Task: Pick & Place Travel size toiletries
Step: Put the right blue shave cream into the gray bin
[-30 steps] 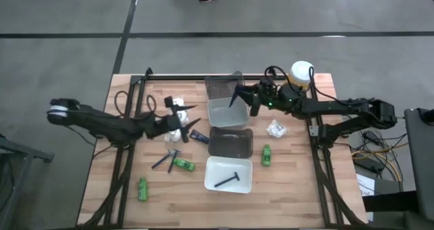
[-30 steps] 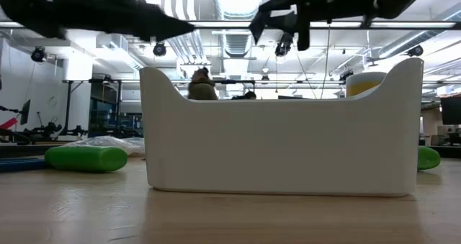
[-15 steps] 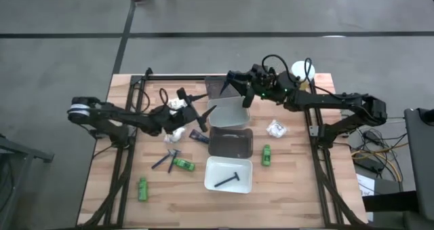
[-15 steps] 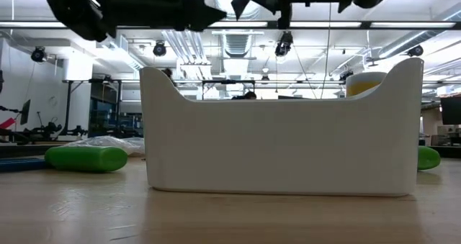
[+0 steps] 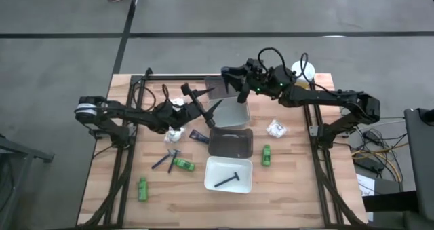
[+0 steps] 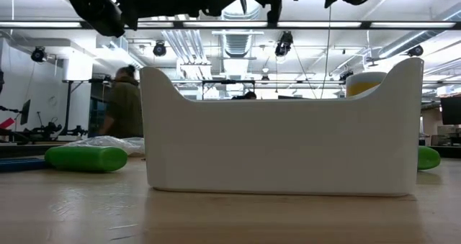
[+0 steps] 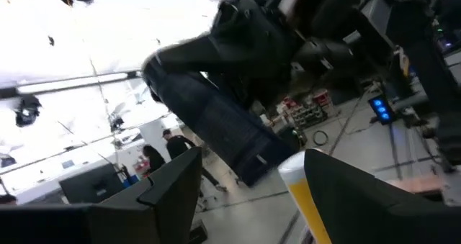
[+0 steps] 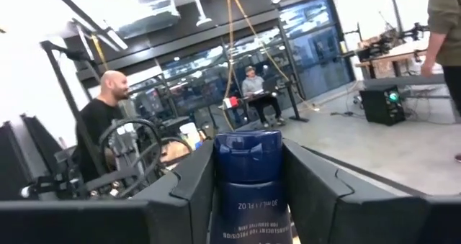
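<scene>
The wooden surface (image 5: 291,189) carries a row of four trays. Above the farthest, clear grey tray (image 5: 215,87) hangs the right gripper (image 5: 234,84), its fingers (image 8: 189,190) pinching a dark blue tube (image 8: 248,168) that stands upright between them. The left gripper (image 5: 209,101) hovers just beside it on the left arm's side, fingers spread wide and holding nothing, above the edge of the pale grey tray (image 5: 229,115). Nearer the front edge than both grippers lie the dark grey tray (image 5: 230,143) and then the white tray (image 5: 228,169), which holds a black razor (image 5: 227,180). A yellow container (image 5: 302,72) stands beyond the right gripper, by its arm. A white packet (image 5: 275,128) and a green bottle (image 5: 266,155) lie on the right gripper's side of the trays. A second white packet (image 5: 176,131), a small dark tube (image 5: 199,136), a blue razor (image 5: 165,160) and two more green bottles (image 5: 183,165) lie below the left gripper.
</scene>
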Robot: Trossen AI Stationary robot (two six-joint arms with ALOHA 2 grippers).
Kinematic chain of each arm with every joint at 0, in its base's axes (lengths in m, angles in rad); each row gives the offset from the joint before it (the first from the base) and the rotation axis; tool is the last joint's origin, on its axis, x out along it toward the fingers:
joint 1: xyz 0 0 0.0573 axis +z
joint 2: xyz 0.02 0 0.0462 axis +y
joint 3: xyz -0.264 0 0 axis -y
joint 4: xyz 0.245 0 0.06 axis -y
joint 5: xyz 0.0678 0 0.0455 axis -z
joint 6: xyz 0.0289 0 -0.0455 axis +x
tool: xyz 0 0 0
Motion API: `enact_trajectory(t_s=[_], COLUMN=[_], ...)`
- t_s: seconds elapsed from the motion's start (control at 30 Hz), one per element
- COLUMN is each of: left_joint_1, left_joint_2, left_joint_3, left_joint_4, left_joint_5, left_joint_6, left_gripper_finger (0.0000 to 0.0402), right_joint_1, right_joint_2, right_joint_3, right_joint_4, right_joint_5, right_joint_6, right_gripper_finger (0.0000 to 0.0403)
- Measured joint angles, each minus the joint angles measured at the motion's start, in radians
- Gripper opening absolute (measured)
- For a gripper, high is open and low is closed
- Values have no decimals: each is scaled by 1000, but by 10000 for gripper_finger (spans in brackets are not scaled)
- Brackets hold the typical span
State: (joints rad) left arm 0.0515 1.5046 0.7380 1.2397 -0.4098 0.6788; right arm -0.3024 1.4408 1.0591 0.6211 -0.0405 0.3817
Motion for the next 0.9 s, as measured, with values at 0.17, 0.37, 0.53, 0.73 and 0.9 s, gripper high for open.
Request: enact_trajectory(t_s=[0.17, 0.37, 0.53, 0.73, 0.9], left_joint_1=[6, 7, 6, 6, 6], left_joint_2=[8, 39, 79, 127, 156], left_joint_3=[3, 19, 49, 121, 162], left_joint_4=[0, -2, 0, 4, 37], left_joint_5=[-2, 1, 1, -6, -56], left_joint_6=[-7, 30, 68, 151, 176], left_gripper_finger=[250, 250, 250, 250, 249], right_joint_1=[-1, -4, -4, -4, -4], right_joint_2=[2, 2, 2, 1, 1], right_joint_3=[12, 29, 37, 47, 50], right_joint_4=[-35, -34, -32, -32, -31], right_joint_5=[-5, -5, -4, 16, 21], right_joint_6=[2, 2, 1, 0, 3], right_gripper_finger=[127, 148, 134, 131, 149])
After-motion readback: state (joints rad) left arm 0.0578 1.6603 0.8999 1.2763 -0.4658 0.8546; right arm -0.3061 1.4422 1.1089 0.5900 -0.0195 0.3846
